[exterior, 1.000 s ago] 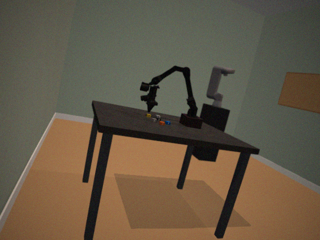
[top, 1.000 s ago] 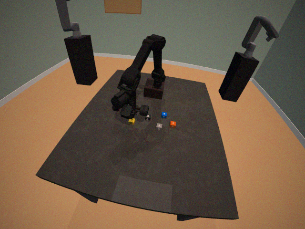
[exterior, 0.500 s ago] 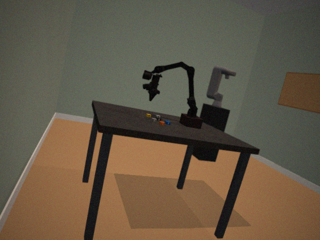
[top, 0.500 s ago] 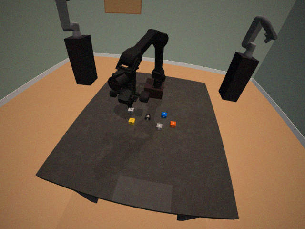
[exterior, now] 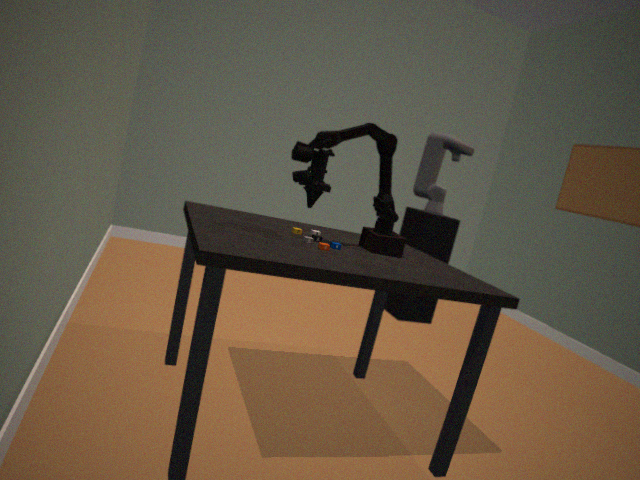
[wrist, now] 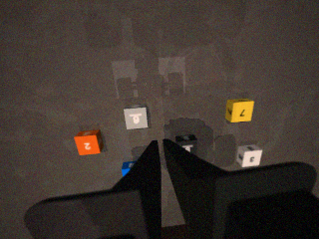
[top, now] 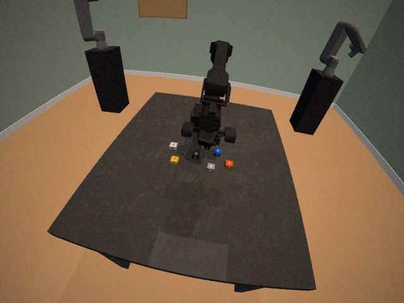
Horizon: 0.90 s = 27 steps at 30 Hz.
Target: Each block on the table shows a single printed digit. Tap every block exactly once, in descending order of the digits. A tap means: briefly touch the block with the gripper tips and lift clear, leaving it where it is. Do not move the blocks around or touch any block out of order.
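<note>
My gripper (top: 206, 148) (exterior: 309, 206) (wrist: 160, 144) is shut and empty, high above the blocks. In the wrist view its tips lie between the blue block (top: 217, 152) (exterior: 336, 245) (wrist: 128, 168), digit hidden there, and the black block (top: 196, 154) (wrist: 186, 140), partly hidden, digit unclear. The yellow block (top: 174, 160) (exterior: 297, 230) (wrist: 239, 111) shows 7. The white block (top: 173, 145) (exterior: 315, 231) (wrist: 249, 155) seems to show 3. The orange block (top: 228, 164) (exterior: 323, 246) (wrist: 88, 143) shows 2. The grey block (top: 210, 166) (exterior: 308, 239) (wrist: 136, 118) has a blurred digit, perhaps 8 or 6.
The blocks stand apart on the dark table (top: 247, 208) (exterior: 258, 248). The arm's base (exterior: 382, 242) stands on the table behind them. Two grey arms on black pedestals (top: 106, 78) (top: 316, 101) stand beyond the table.
</note>
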### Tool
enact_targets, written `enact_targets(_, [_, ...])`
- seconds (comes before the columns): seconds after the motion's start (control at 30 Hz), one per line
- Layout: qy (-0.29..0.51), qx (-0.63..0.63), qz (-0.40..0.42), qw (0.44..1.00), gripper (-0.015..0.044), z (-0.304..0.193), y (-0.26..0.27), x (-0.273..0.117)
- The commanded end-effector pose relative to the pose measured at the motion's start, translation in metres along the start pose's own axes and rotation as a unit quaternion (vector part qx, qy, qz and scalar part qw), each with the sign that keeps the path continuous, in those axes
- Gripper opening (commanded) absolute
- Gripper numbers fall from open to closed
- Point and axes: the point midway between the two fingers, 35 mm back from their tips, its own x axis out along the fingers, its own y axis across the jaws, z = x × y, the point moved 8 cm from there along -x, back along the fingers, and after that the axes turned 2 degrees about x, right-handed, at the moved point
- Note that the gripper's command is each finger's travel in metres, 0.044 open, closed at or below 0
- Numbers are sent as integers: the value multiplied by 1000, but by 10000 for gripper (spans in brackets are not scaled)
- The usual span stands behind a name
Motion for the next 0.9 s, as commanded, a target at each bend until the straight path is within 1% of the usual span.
enact_targets(0.0, [-1, 16, -5, 1000, 20, -7, 28, -1])
enact_targets(0.17, [-1, 16, -5, 1000, 20, -7, 29, 3])
enact_targets(0.2, [-1, 16, -5, 1000, 20, -6, 29, 13])
enact_targets(0.3, [-1, 16, -5, 1000, 20, -6, 28, 67])
enact_targets(0.33, [-1, 16, -5, 1000, 20, -7, 28, 77])
enact_targets(0.6, [-1, 17, -5, 1000, 20, -8, 28, 81])
enact_targets(0.87, [-1, 17, -5, 1000, 20, -7, 28, 94])
